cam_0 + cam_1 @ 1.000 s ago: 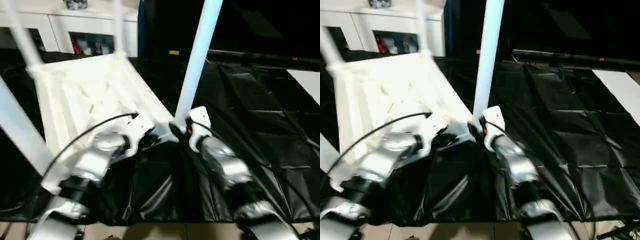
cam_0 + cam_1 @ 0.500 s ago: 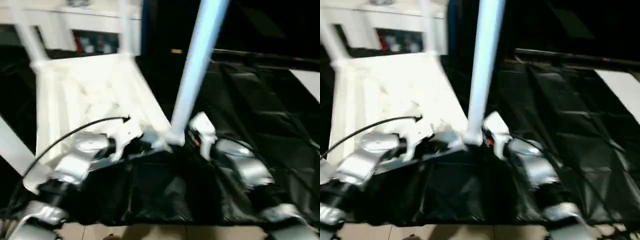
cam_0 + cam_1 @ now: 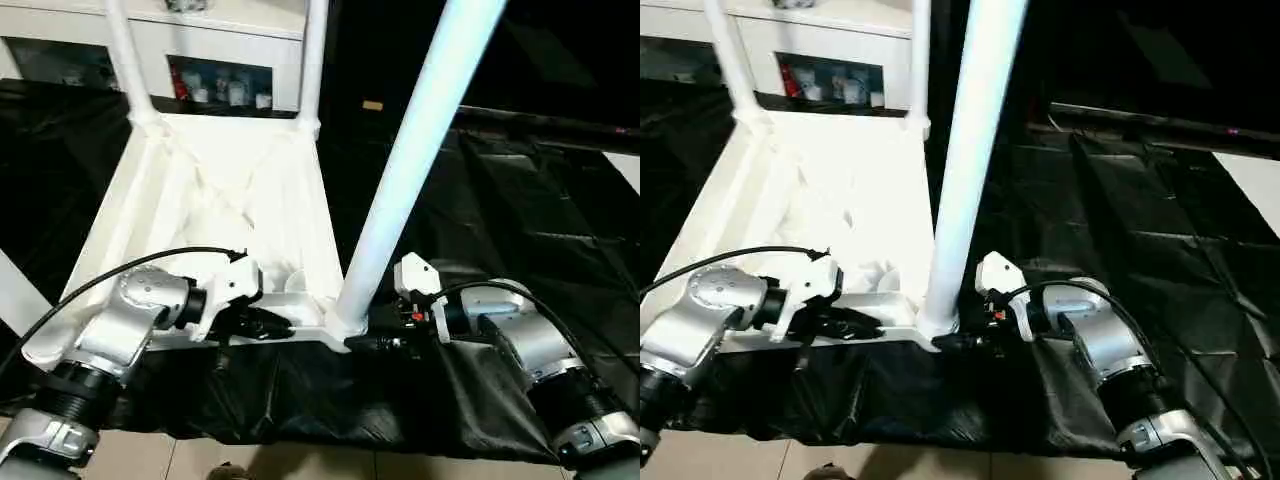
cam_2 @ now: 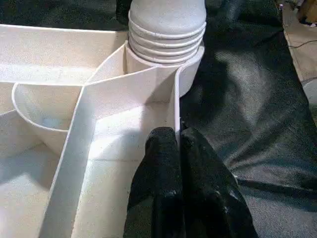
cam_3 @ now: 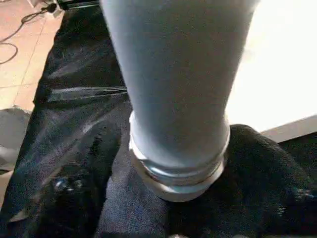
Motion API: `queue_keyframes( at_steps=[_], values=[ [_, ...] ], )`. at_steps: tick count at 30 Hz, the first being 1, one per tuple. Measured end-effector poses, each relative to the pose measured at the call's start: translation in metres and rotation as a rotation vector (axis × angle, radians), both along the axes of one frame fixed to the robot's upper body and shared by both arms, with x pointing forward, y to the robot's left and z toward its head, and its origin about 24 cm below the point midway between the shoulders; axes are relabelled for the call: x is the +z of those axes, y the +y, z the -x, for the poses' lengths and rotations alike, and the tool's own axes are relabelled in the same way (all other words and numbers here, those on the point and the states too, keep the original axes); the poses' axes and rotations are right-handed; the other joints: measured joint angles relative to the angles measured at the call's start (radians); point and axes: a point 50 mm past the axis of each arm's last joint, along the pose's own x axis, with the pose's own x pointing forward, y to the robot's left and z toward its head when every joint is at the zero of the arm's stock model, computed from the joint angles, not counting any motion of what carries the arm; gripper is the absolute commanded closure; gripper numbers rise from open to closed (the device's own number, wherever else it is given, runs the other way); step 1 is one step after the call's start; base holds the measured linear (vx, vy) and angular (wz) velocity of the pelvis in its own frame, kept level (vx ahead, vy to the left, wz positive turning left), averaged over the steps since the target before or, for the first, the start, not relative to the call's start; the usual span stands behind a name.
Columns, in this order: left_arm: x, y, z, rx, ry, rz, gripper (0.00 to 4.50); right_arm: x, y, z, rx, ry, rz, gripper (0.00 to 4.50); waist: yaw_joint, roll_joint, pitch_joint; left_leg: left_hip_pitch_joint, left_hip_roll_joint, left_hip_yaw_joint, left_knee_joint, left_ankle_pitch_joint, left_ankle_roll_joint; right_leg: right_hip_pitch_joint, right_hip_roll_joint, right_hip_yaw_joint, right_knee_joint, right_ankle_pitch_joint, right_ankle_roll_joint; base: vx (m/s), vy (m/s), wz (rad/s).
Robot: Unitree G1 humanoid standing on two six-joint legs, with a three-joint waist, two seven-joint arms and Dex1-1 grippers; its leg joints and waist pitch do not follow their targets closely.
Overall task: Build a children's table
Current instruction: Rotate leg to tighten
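Note:
The white table top [image 3: 230, 200] lies upside down on the black drape, ribs up, with legs standing in its corner sockets. The near right leg [image 3: 415, 170] rises tall from its socket [image 3: 345, 320]. My left gripper [image 3: 285, 325] is shut on a thin rib [image 4: 177, 106] of the top, just left of that socket. Low at the leg's threaded base [image 5: 173, 173] is my right gripper [image 3: 378, 344], open, with one black finger [image 5: 270, 168] beside the collar. Two far legs [image 3: 125, 60] [image 3: 313, 60] stand at the back corners.
A white cabinet [image 3: 220, 45] with open shelves stands behind the table. The black-draped work surface [image 3: 520, 210] stretches to the right, and a pale panel [image 3: 625, 165] shows at its far right. Tiled floor [image 3: 300, 465] lies past the drape's near edge.
The camera has shifted and steadied. My right gripper has slid a little right off the leg's base and stands wider. My left gripper keeps its hold on the rib.

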Motion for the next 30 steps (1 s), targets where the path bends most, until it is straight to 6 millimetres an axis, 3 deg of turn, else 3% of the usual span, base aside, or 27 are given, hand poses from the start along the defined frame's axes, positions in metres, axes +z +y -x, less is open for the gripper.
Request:
queue_keyframes(
  at_steps=[9, 21, 22, 23, 30],
  values=[
    [0.001, 0.003, 0.001, -0.013, -0.006, -0.010, 4.50, -0.001, 0.003, 0.001, -0.002, 0.005, -0.014, 1.70, 0.001, 0.000, 0.000, 0.000, 0.000, 0.000, 0.000, 0.000, 0.000, 0.000, 0.000, -0.001, 0.001, 0.000, 0.000, 0.000, 0.000, 0.00],
    [0.000, 0.003, 0.002, -0.018, -0.008, -0.010, 4.50, -0.004, 0.008, 0.006, -0.009, 0.006, -0.029, 1.78, 0.004, 0.000, 0.000, 0.001, 0.000, 0.000, 0.001, 0.000, 0.000, 0.001, 0.000, 0.000, 0.001, 0.000, 0.000, 0.000, 0.000, 0.00],
    [0.000, 0.004, 0.002, -0.017, -0.008, -0.011, 4.50, -0.004, 0.008, 0.006, -0.014, 0.005, -0.031, 1.22, 0.004, 0.000, 0.000, 0.001, 0.000, 0.000, 0.001, 0.000, 0.000, 0.001, 0.000, 0.000, 0.002, 0.000, 0.000, 0.000, 0.000, 0.00],
    [0.000, 0.004, 0.002, -0.015, -0.008, -0.011, 4.50, -0.004, 0.008, 0.005, -0.024, 0.010, -0.038, 1.08, 0.002, 0.000, 0.000, 0.002, 0.000, 0.000, 0.001, 0.000, 0.000, 0.001, 0.000, 0.000, 0.002, 0.000, 0.000, 0.000, 0.000, 0.00],
    [-0.001, 0.001, 0.002, -0.020, -0.024, -0.008, 4.50, 0.000, 0.019, 0.004, -0.008, -0.035, -0.067, 0.87, 0.007, 0.000, 0.000, 0.001, 0.001, 0.000, 0.001, 0.000, -0.001, 0.002, 0.000, -0.001, 0.002, 0.001, -0.001, 0.000, 0.000, 0.00]
  ],
)
